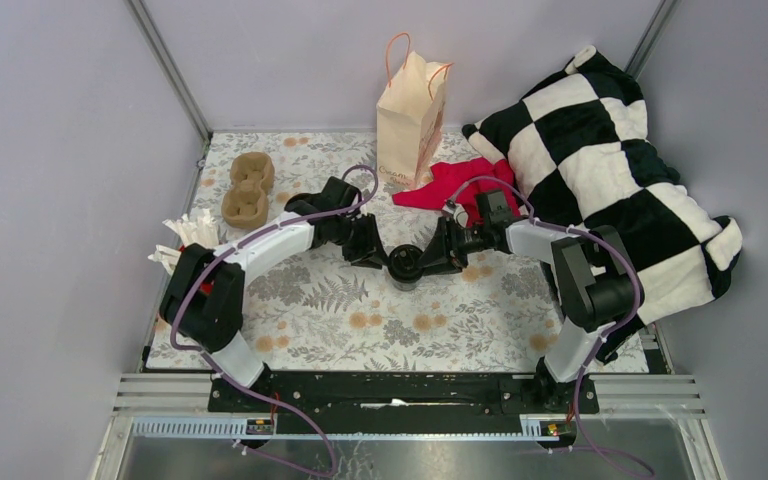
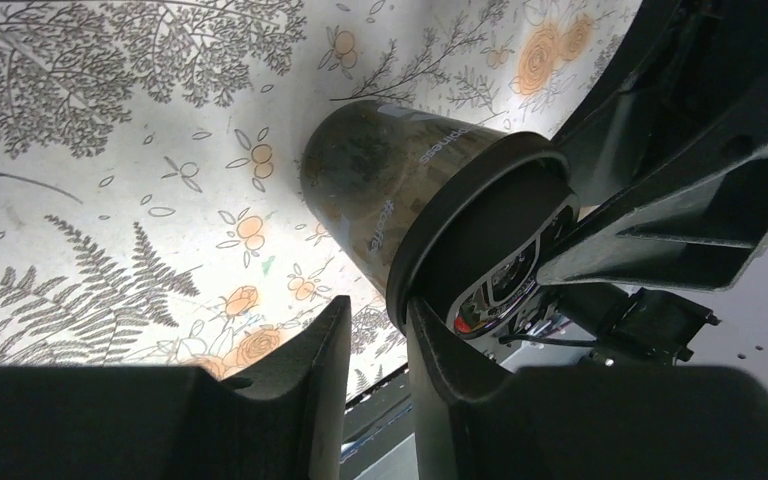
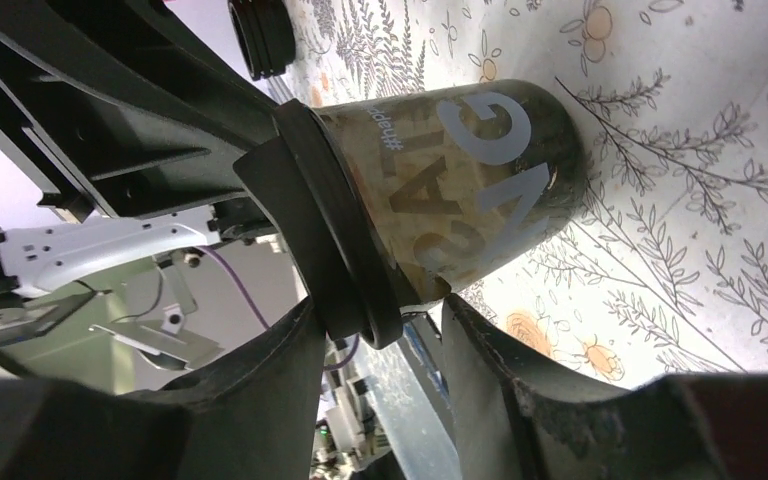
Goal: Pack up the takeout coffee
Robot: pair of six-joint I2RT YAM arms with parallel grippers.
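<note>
The takeout coffee (image 1: 405, 266) stands upright near the middle of the worktop (image 1: 360, 325), between the two arms. The right fingers (image 3: 505, 390) are partly open astride the rim of its lid (image 3: 338, 235), one tip by the lid and the other by the cup wall. Whether they press it I cannot tell. The left fingers (image 2: 295, 370) are narrowly parted with nothing between them, one tip right at the lid's edge. The cup is dark and tapered, with pale lettering and a round black lid.
</note>
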